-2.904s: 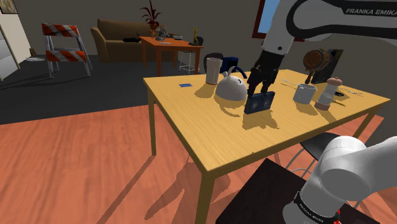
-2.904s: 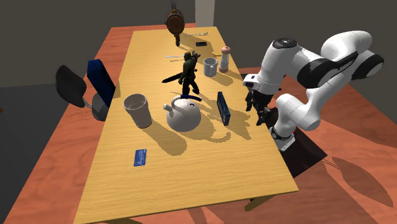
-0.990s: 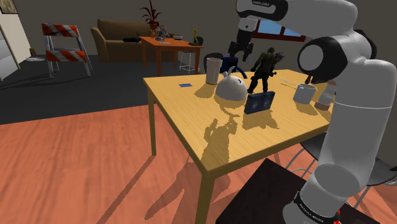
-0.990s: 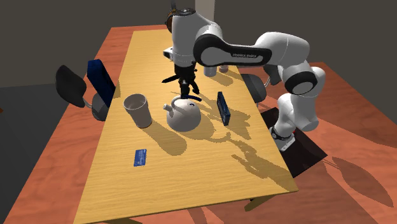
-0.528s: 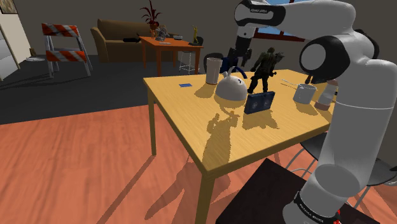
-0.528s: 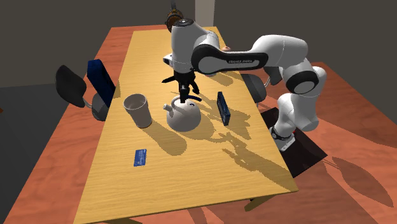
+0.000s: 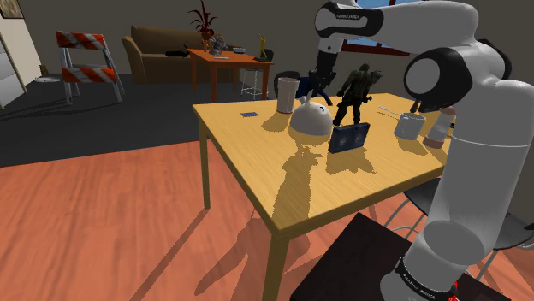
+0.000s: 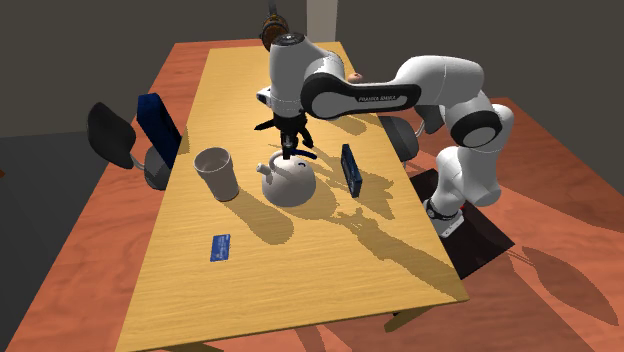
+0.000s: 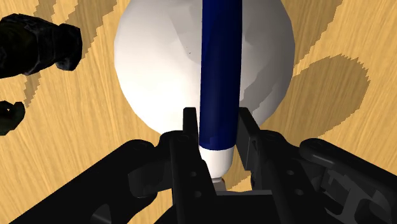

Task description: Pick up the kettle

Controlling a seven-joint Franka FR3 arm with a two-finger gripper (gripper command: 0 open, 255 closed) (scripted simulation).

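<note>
A white, rounded kettle with a dark blue arched handle stands on the wooden table, toward its far side. My gripper comes straight down over the kettle. In the wrist view the gripper is shut on the blue handle, one black finger pressing each side of it above the white body. The kettle's base still rests on the table.
A white cup stands just behind the kettle, and a dark figurine beside it. A blue box stands on edge close by. A mug and a blue card also lie on the table; a chair stands alongside.
The gripper has come down the last bit onto the kettle's handle and its fingers have shut on it. The kettle has not moved.
</note>
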